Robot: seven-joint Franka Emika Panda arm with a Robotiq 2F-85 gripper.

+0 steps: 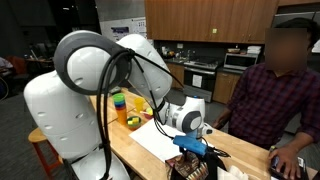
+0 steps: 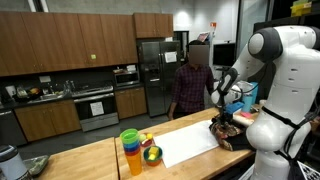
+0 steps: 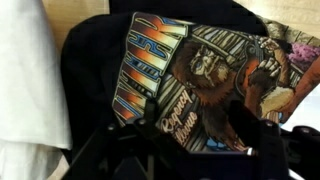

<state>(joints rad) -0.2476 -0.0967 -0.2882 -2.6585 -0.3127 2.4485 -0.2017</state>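
Black fabric garment with a multicoloured printed panel lying in a crumpled heap on the light wooden worktop, directly beneath the jaws of the white robot arm. In the wrist view the print, with orange lettering and a brown figure, fills the centre of the frame. The jaws enter as dark shapes from 6 o'clock and stand apart, open, with the print visible in the gap between them. Whether their tips touch the cloth cannot be told, since they merge with the black fabric. In both exterior views the garment appears as a dark mound at the end of the worktop, with the arm's wrist bent downward over it. A flat white rectangular sheet lies just beside the garment, at 9 o'clock of it in that view and at 3 o'clock in the wrist view. Beyond the sheet, again toward 9 o'clock, stands a stack of coloured plastic cups, green uppermost, and next to it a small green-and-yellow item too small to identify. A person in a dark plaid shirt stands on the far side of the worktop, at 3 o'clock of the jaws in that view. Brown kitchen cabinets form the background.
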